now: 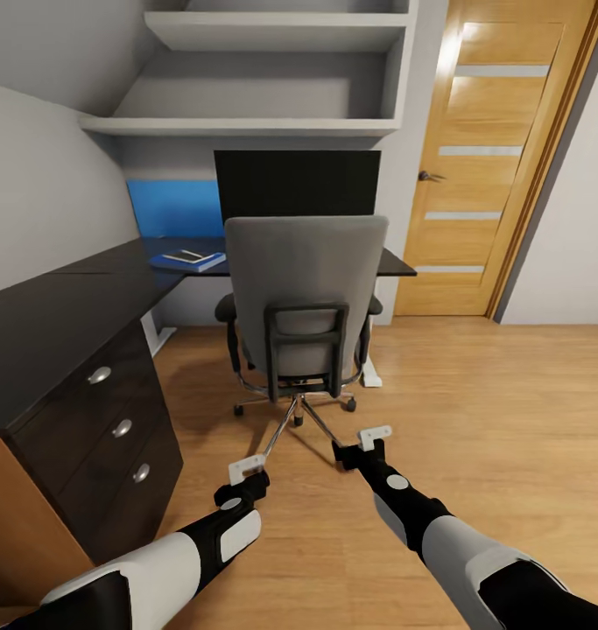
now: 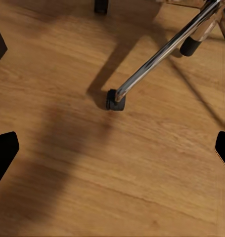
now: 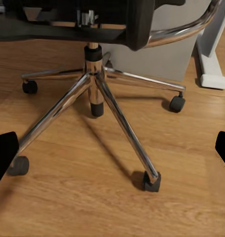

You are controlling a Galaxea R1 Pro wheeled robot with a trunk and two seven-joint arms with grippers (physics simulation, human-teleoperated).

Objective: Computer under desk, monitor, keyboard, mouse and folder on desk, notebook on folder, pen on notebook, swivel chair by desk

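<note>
The swivel chair (image 1: 304, 302) stands on the wood floor (image 1: 474, 411) with its grey back facing us, pushed up close to the black bench (image 1: 62, 315). Behind the chair, the black monitor (image 1: 297, 182) sits on the bench. The blue folder (image 1: 192, 260) lies flat on the bench to the left of the monitor, with a small dark notebook (image 1: 183, 256) on top of it. The left tool (image 1: 246, 469) and the right tool (image 1: 374, 435) both hang low over the floor near the chair's shiny legs. Both tools are spread wide open and hold nothing. A black wheel (image 2: 115, 99) of the chair sits on the floor.
</note>
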